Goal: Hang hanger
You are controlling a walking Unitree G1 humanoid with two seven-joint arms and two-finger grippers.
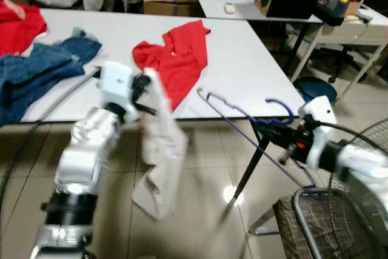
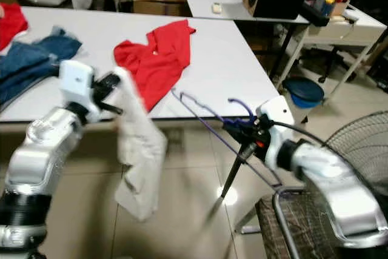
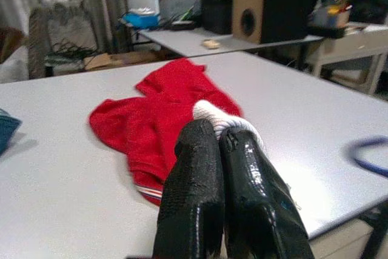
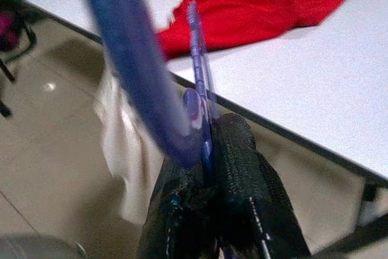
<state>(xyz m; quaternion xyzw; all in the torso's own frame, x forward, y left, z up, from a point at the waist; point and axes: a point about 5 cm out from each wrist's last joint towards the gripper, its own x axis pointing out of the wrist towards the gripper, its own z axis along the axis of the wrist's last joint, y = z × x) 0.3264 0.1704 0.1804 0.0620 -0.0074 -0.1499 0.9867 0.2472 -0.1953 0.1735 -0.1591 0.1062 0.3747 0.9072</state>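
While the left gripper (image 1: 144, 82) has its jaws closed on the top edge of a pale cloth (image 1: 159, 156) that hangs limp below them over the floor, the right gripper (image 2: 241, 127) has its jaws clamped on the neck of a purple hanger (image 1: 245, 119), just under the hook, which curls up above the jaws. One thin arm of the hanger reaches from the right jaws toward the left jaws and ends near the cloth without touching it; the other runs down and back toward the robot. Beyond both sets of jaws lies the white tabletop (image 1: 242, 59) with a red garment (image 1: 179, 59) spread on it and blue jeans (image 1: 36, 74) further out past the left jaws. The step in hand looks like getting the cloth onto the hanger before hanging it. To do that well, the free hanger arm should probably be steered under the gathered top of the cloth, close beneath the left jaws, so the fabric drapes evenly either side. The right jaws need to keep the hanger level, since a tilt could let the cloth slide off, and the left should let go only once the fabric's weight rests on the wire.
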